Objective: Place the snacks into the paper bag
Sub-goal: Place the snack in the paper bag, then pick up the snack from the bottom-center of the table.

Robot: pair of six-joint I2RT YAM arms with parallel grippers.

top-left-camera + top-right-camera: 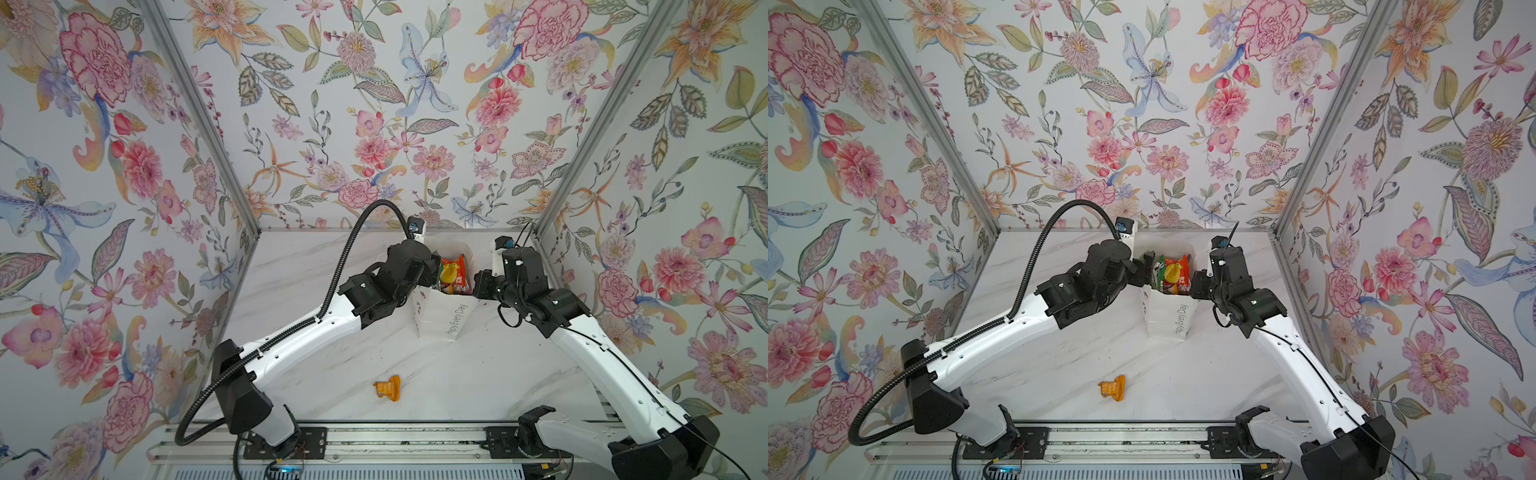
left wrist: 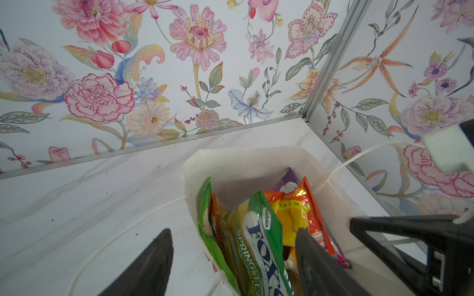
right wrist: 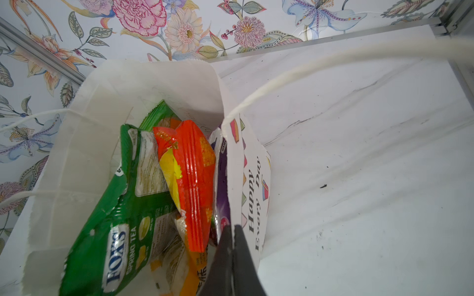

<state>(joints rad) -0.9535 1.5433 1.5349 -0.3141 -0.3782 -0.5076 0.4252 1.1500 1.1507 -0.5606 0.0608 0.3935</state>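
The white paper bag (image 1: 440,320) (image 1: 1167,320) stands upright at the back of the table. Several snacks fill it: a green FOX'S packet (image 2: 259,230) (image 3: 115,230), a red-orange sachet (image 2: 295,205) (image 3: 195,174), a green chips bag (image 2: 205,217) and a purple pack (image 3: 221,179). My left gripper (image 2: 232,230) (image 1: 436,270) hangs open over the bag's mouth. Both its fingers are above the bag, and the FOX'S packet lies loose below them. My right gripper (image 3: 233,226) (image 1: 478,282) is shut on the bag's printed wall at the rim. One orange packet (image 1: 388,388) (image 1: 1113,387) lies alone on the table.
Flowered walls with metal corner posts (image 1: 582,141) close in the marble table (image 1: 316,266) on three sides. The bag's cord handle (image 3: 307,69) loops up past my right wrist. The arm bases sit on a rail (image 1: 374,440) at the front edge.
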